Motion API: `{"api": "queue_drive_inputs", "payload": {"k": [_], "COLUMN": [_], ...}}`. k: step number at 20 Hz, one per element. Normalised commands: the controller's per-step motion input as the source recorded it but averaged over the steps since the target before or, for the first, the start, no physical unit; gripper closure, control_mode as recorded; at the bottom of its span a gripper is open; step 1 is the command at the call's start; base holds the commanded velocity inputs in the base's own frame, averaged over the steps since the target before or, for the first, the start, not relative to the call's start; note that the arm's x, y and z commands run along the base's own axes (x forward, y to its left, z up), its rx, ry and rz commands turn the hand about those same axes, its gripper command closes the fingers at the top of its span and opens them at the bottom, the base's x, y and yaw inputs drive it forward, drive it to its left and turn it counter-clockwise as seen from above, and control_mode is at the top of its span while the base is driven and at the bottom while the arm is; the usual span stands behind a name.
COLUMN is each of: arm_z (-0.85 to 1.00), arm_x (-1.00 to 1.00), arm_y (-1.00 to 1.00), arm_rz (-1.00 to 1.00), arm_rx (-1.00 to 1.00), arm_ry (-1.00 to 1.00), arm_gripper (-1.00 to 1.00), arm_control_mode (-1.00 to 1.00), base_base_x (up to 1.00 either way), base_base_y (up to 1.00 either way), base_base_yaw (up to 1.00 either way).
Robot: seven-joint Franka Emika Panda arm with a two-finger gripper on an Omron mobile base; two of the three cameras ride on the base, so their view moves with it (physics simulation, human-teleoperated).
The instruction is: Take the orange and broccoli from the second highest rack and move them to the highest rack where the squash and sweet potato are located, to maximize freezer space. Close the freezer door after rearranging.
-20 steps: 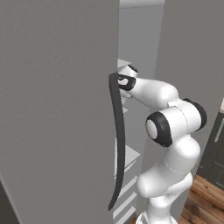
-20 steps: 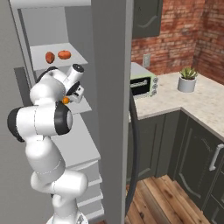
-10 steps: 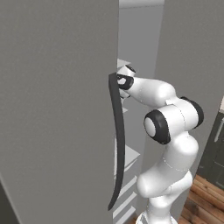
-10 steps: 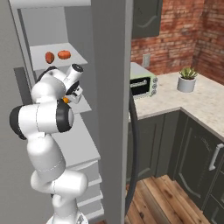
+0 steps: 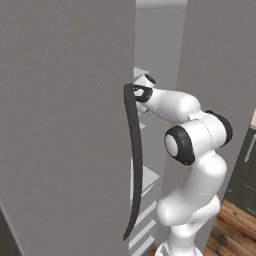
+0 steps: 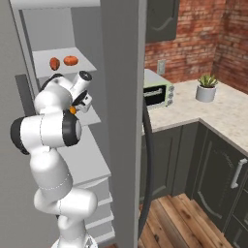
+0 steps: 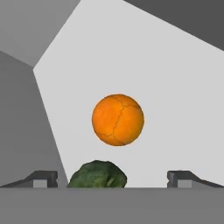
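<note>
the white arm's two-finger gripper [image 7: 112, 177] is released: its two dark fingertips stand wide apart at the bottom of the hand view and hold nothing. the round cracked-skin orange [image 7: 117, 119] lies on the pale second highest rack [image 7: 175, 96], centred ahead of the hand. the dark green broccoli [image 7: 97, 174] lies nearer, between the fingertips and toward the left one.

compared with one second ago, the wrist has reached slightly deeper into the tall matte grey freezer [image 6: 121, 97], toward that rack. judgement: this is the approach for the first pick, and nothing is moved yet.

on the highest rack [image 6: 82, 60] rest two reddish-orange items [image 6: 63, 62], apparently the squash and sweet potato; which is which cannot be told. the flat grey freezer door [image 5: 65, 125], with its long dark curved handle [image 5: 134, 160], stands open.
</note>
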Motion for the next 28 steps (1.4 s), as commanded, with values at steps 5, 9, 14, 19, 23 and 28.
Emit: {"api": "queue_drive_inputs", "payload": {"k": [5, 9, 14, 19, 23, 28], "arm_z": [-0.37, -0.38, -0.32, -0.13, -0.11, -0.13], "arm_x": [0.31, 0.05, -0.04, 0.02, 0.19, 0.32], "arm_y": [0.15, 0.14, 0.05, 0.00, 0.03, 0.05], "arm_rz": [0.00, 0.00, 0.00, 0.00, 0.00, 0.00], "arm_rx": [0.00, -0.03, -0.01, 0.00, 0.00, 0.00], "arm_ry": [0.06, 0.13, 0.04, 0.00, 0.00, 0.00], "arm_gripper": [-1.00, -1.00, -1.00, -1.00, -1.00, -1.00], "arm_control_mode": [-1.00, -1.00, -1.00, -1.00, -1.00, -1.00], "base_base_x": [0.00, 0.00, 0.00, 0.00, 0.00, 0.00], "base_base_y": [0.00, 0.00, 0.00, 0.00, 0.00, 0.00], "base_base_yaw": [0.00, 0.00, 0.00, 0.00, 0.00, 0.00]}}
